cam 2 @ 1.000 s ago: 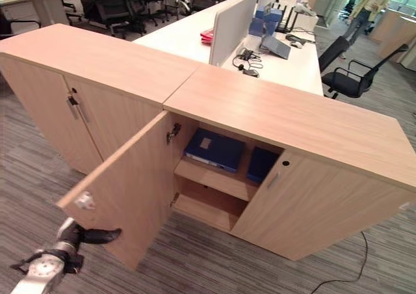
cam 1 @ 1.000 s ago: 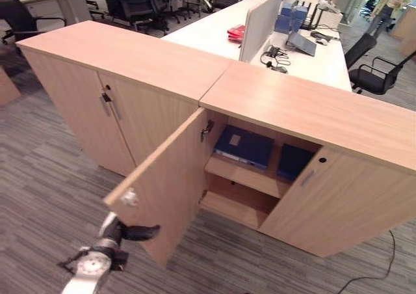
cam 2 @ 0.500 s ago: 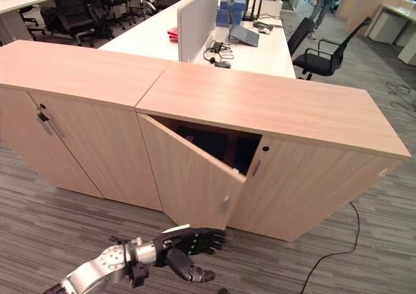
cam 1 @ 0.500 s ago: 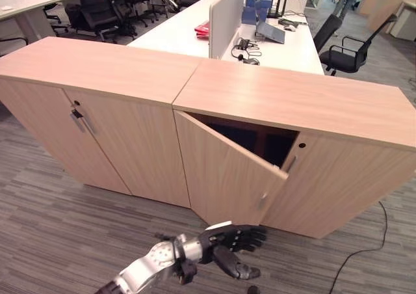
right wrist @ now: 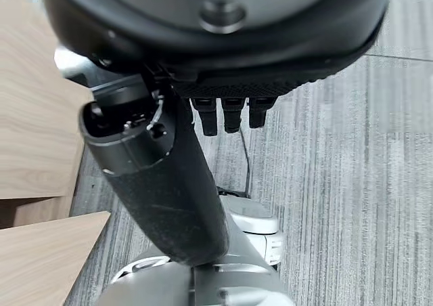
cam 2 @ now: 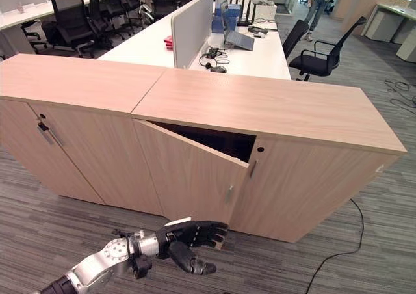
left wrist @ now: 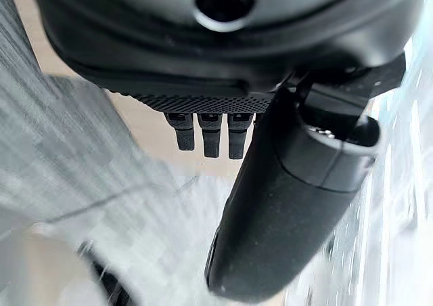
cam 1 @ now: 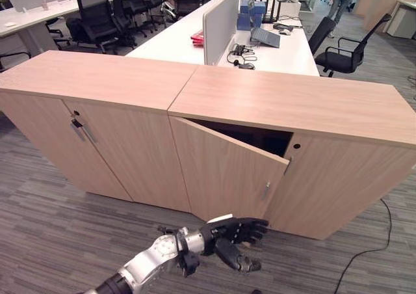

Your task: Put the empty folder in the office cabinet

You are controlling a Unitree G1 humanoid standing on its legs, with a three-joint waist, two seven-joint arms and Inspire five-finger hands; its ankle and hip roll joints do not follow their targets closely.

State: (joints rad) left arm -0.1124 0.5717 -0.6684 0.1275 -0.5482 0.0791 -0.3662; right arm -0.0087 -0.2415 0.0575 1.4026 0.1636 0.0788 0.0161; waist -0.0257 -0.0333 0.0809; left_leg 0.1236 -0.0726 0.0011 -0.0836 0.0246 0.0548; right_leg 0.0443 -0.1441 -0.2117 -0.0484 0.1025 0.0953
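Folder isn't visible, presumably inside the office cabinet (cam 1: 292, 105) since its door (cam 1: 224, 170) is nearly shut, left hand (cam 1: 231, 232) relaxed and holding nothing, fingers at the door's bottom edge, right hand (right wrist: 203, 76) idle.

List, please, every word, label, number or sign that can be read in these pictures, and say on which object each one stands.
None can be read.
Cabinet door, cabinet top, left hand and right hand: no print that I can make out.
Blue boxes and red item on the white desk: any print is too small to read.
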